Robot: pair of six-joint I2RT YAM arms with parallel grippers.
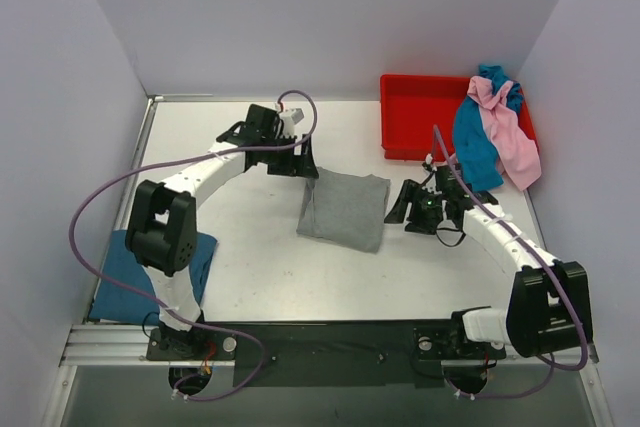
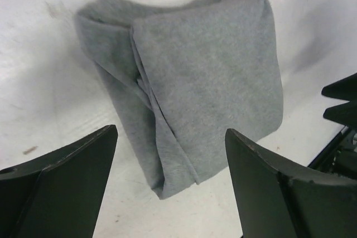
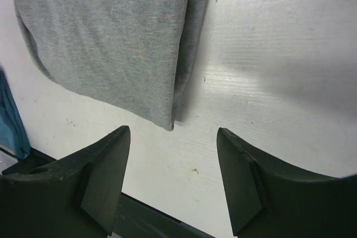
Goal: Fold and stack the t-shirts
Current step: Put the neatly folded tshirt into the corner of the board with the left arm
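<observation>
A folded grey t-shirt point(image 1: 345, 209) lies at the table's middle; it fills the left wrist view point(image 2: 195, 87) and the top left of the right wrist view point(image 3: 106, 37). My left gripper point(image 1: 305, 162) is open and empty just off its far left corner. My right gripper point(image 1: 400, 209) is open and empty just right of it. A folded darker blue t-shirt point(image 1: 130, 277) lies at the near left, partly under the left arm. A teal-blue t-shirt point(image 1: 475, 142) and a pink t-shirt point(image 1: 510, 137) hang bunched over the red bin's right rim.
The red plastic bin point(image 1: 420, 117) stands at the back right. Purple cables loop from both arms. White walls close the table on three sides. A dark rail point(image 1: 330, 342) runs along the near edge.
</observation>
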